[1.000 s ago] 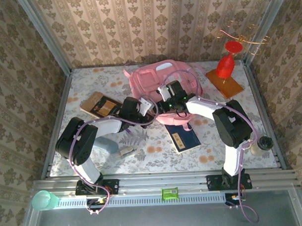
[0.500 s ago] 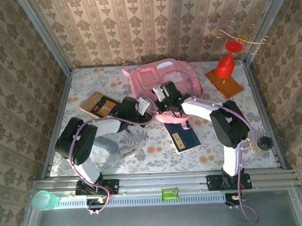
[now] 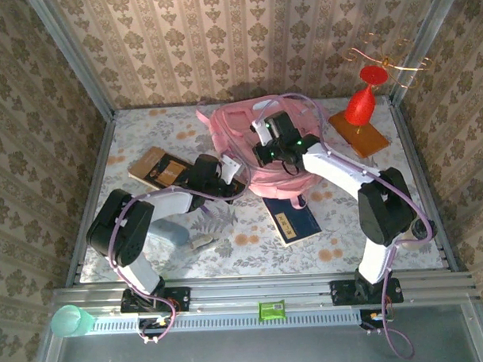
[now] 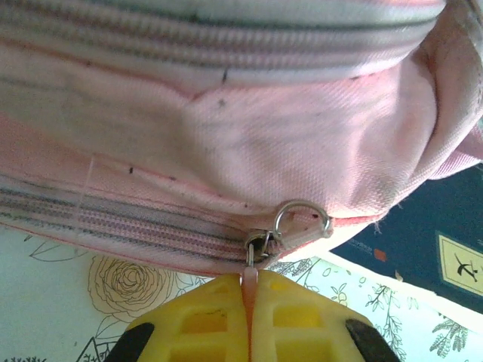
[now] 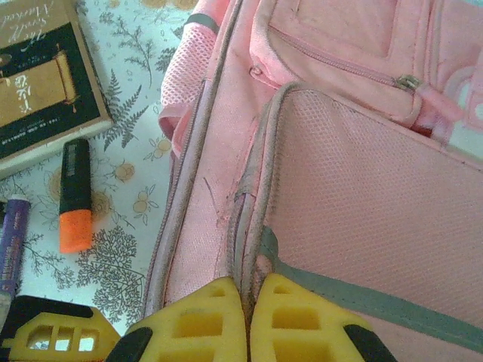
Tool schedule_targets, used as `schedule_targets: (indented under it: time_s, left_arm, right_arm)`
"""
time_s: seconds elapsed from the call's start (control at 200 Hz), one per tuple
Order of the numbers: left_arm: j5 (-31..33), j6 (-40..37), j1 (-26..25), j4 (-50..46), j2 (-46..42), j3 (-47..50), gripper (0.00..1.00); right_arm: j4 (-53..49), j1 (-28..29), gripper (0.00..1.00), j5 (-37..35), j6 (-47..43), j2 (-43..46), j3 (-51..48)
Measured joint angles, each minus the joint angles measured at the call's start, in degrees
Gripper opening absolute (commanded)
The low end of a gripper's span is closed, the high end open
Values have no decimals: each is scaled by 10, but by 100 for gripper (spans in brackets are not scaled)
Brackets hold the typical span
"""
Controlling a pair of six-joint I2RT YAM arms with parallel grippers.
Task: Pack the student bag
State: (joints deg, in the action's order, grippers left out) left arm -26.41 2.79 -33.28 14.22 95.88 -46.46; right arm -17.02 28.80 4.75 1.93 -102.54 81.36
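Large soft pink fabric student bag [image 3: 259, 129] with zipped front pockets, lying at the far middle of the floral-patterned counter [image 3: 137, 133], close to the back wall.

Left tool [image 4: 249, 290]: its yellow fingers [image 4: 196, 320] are pressed together on the pale pink zipper pull [image 4: 247, 273]. The pull hangs from the metal slider ring [image 4: 303, 215] at the near lower edge of the student bag.

Right tool [image 5: 245, 294]: the fingers are closed tight on the grey zip edge [image 5: 243, 219], which runs beside a pink mesh panel [image 5: 362, 204] on the upper face of the student bag.

Dark blue hardback book [image 3: 294, 221]: just in front of the student bag, its far end tucked under the bag's edge.

Brown-and-black book [image 3: 158, 170]: on the counter to the left.

Orange highlighter with black cap [image 5: 75, 207]: on the counter between that book and the student bag.

Purple pen [image 5: 11, 241]: beside the highlighter, cut off by the frame edge.

Red cone-shaped object on a wooden board [image 3: 358, 113]: to the right of the student bag, apart from it.

Translucent green cup [image 3: 68, 320]: on the metal rail at the near left corner.
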Motion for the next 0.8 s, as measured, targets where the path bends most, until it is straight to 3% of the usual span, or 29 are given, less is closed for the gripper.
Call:
schedule_targets:
  time_s: [0.375,0.8]
  left_arm:
    - [-7,-16,0,17,-26,4,0]
    - [-14,-45,-9,13,-40,10,0]
  right_arm:
    - [-145,-24,0,34,-7,0,111]
    - [-233,-52,0,114,-30,-23,183]
